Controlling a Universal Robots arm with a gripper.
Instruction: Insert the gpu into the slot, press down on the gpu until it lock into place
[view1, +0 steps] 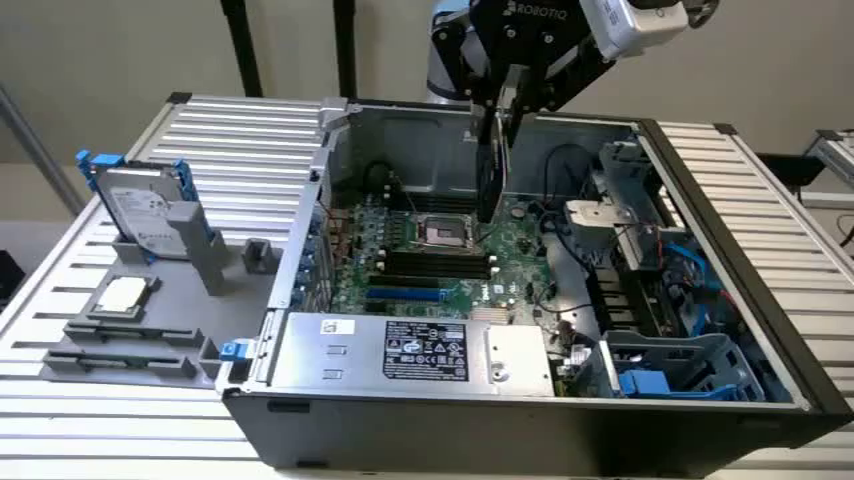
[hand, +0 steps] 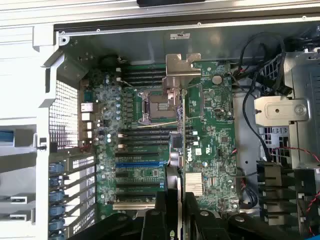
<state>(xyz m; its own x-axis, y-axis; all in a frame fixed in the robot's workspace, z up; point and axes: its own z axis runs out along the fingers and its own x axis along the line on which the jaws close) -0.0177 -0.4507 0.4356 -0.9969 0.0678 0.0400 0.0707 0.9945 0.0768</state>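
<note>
My gripper hangs over the open computer case, shut on the gpu. The card hangs edge-on below the fingers, well above the green motherboard, roughly over the silver CPU socket. In the wrist view the gpu appears as a thin dark strip with its silver bracket at the far end, and the black fingers clamp it on both sides of my gripper. The blue slot lies bare on the board, nearer the power supply than the card is.
A grey power supply box with a white label fills the case's near side. Black memory slots lie between socket and blue slot. Cables and a blue drive cage crowd the exterior view's right. A hard drive stands outside on the slatted table.
</note>
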